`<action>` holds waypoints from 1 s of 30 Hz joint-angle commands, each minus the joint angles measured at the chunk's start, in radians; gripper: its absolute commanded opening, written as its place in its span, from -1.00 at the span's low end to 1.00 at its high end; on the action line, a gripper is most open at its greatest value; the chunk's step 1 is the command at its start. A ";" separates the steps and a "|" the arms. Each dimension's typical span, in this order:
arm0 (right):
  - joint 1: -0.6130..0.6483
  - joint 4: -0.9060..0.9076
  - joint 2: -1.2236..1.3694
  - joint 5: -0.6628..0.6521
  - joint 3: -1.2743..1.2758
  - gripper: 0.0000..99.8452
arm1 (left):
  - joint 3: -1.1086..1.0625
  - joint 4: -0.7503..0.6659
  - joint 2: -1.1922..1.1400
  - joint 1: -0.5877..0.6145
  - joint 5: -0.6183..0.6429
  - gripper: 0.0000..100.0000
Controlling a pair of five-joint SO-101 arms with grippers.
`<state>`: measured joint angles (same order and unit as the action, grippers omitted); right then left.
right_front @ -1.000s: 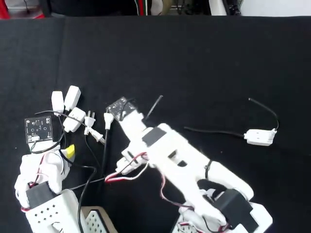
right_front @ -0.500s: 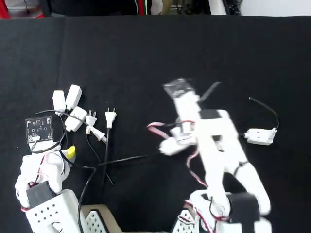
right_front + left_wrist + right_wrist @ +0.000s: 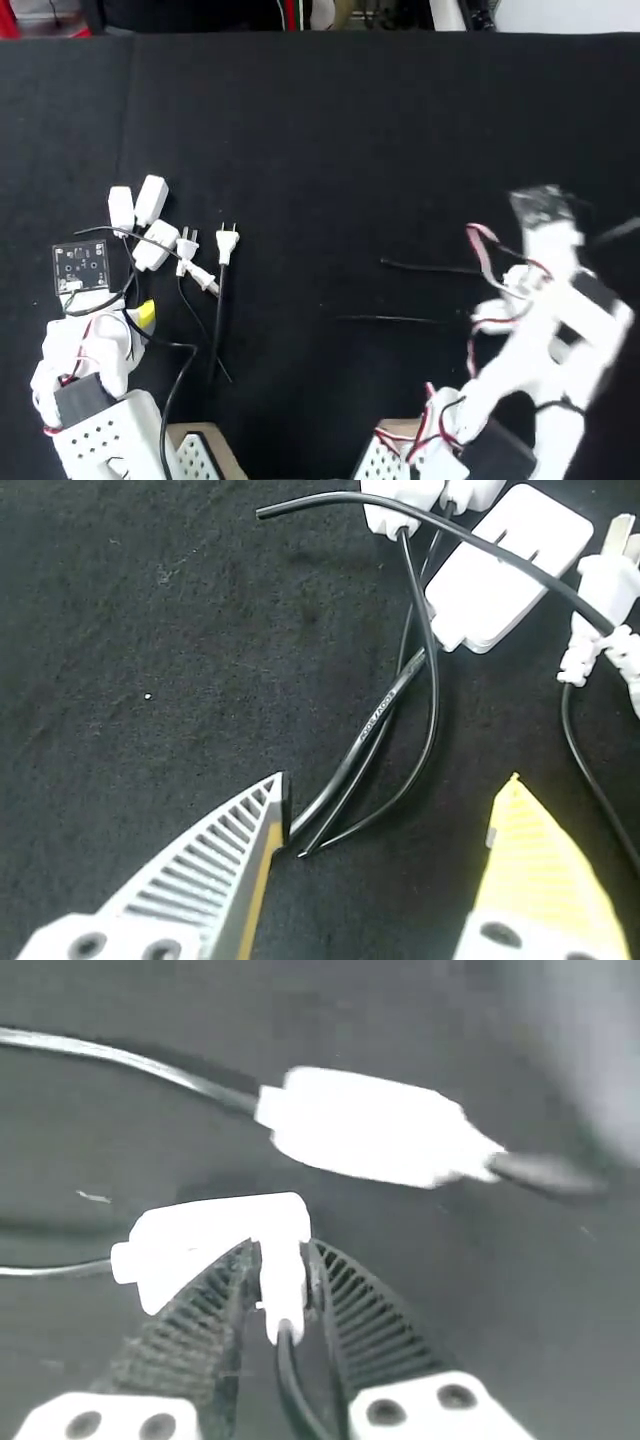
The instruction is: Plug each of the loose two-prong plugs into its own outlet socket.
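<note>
My right claw [image 3: 285,1290] is closed narrow on a white plug [image 3: 215,1240], pinched across the moulded body with the black cord running back between my fingers. The plug is light and hard. Its plastic is smooth, so I judge it could twist in the pinch if I push off-axis. The body close to the cord looks like the place to hold it, never the prongs, which I cannot make out here. The cord is thin and springy, and I expect it to tug sideways more than weigh anything down.

Just beyond the plug lies a white socket block [image 3: 370,1140], flat on the black cloth with a lead leaving each end. It looks light too, and likely to slide rather than stand firm against a push. Whether its slots are free I cannot tell.

In the high view my right arm [image 3: 550,320] is at the lower right and my left arm [image 3: 80,370] at the lower left. My left claw [image 3: 396,780] is wide open, low over loose black cords [image 3: 400,710] and gripping nothing.

At the centre left of the high view a loose plug [image 3: 186,240] and a second loose plug [image 3: 227,240] lie near each other, prongs toward the top of the frame. Just left of them is a cluster of socket blocks [image 3: 150,200]. An upturned block [image 3: 505,565] shows two slots with nothing in them — a cord lies across it.
</note>
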<state>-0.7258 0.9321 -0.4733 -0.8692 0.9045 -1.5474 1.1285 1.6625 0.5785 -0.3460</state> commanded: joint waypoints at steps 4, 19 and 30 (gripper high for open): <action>-0.252 -0.167 0.028 -0.149 -0.019 -0.98 | 0.002 -0.018 -0.005 0.007 -0.008 -0.36; -0.279 0.003 0.128 -0.146 -0.150 -0.35 | 0.002 -0.017 -0.005 0.008 -0.008 -0.35; -0.236 0.689 -0.128 -0.040 -0.467 -0.36 | 0.012 0.015 -0.005 0.036 0.000 -0.36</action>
<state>-0.9927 1.4523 -0.5056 -0.9214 0.5347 -1.5474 1.1285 1.6625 0.5800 -0.3460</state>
